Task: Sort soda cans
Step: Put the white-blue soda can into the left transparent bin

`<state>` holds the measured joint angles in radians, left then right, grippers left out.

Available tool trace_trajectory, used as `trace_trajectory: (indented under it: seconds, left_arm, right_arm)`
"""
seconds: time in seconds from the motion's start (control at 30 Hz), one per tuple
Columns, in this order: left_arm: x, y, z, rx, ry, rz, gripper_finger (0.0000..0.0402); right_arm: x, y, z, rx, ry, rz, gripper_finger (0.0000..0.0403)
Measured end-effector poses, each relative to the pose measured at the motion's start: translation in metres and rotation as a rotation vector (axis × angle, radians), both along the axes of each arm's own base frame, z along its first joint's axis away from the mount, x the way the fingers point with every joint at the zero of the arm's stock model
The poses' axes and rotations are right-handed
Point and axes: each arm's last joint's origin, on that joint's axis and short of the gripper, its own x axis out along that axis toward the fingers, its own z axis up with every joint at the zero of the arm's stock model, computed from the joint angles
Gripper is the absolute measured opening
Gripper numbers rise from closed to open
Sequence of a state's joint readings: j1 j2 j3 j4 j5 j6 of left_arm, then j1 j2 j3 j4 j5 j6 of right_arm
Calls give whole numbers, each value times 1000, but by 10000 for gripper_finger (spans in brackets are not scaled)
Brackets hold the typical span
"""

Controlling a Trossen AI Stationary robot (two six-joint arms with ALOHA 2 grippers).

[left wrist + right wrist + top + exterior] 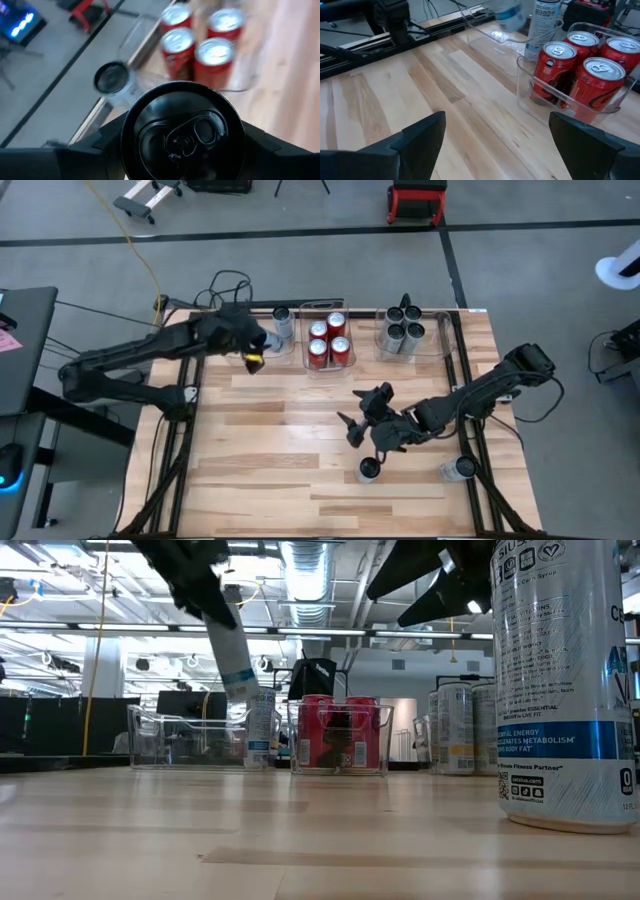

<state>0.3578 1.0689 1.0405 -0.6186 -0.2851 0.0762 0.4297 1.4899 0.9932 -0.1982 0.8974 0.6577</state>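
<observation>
My left gripper (252,352) is raised over the back left part of the table (280,480), its jaws clamped on a dark-topped silver can (182,131), which hangs tilted above the left clear bin (170,745). One silver can (284,323) already stands upright in that bin, at its right end. The middle bin (327,366) holds four red cans (329,340), all upright and packed together. The right bin (442,340) holds four silver-grey cans (402,330), also upright.

My right gripper (362,418) hovers over the middle of the table, in front of the red cans, with its jaws spread wide and nothing between them. In the right wrist view both fingers (420,135) stand well apart over bare wood.

Two silver cans remain loose on the front part of the table: one (369,470) just in front of my right gripper, the other (457,470) near the right edge. Both stand upright, well apart from each other and from the bins.
</observation>
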Motion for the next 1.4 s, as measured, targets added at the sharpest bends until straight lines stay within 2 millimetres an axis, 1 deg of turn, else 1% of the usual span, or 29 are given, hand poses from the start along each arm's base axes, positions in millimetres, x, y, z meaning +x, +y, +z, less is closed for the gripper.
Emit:
trace_trajectory:
  seconds: [0.13,0.27,0.4,0.5,0.87,1.0,1.07,1.13,1.4]
  left_arm:
    - [7,23,-12,-37,35,59,248]
    - [11,44,-22,-77,34,110,248]
    - [15,58,-29,-145,-4,129,248]
    - [20,65,-38,-183,4,158,248]
    - [41,77,-69,-264,63,181,248]
    - [46,80,-74,-280,59,183,280]
    - [47,81,-75,-284,49,175,296]
    - [48,81,-72,-280,30,165,303]
    - [50,77,-66,-280,-9,89,308]
  right_arm:
    - [0,1,0,3,1,7,374]
    - [0,1,0,1,3,8,374]
    - [0,1,0,3,4,10,374]
    - [0,1,0,3,8,14,374]
    - [0,1,0,-2,12,17,374]
    - [0,1,0,-2,13,17,374]
    - [0,1,0,-2,14,17,374]
    - [0,1,0,-2,14,18,374]
    - [0,1,-1,12,16,32,374]
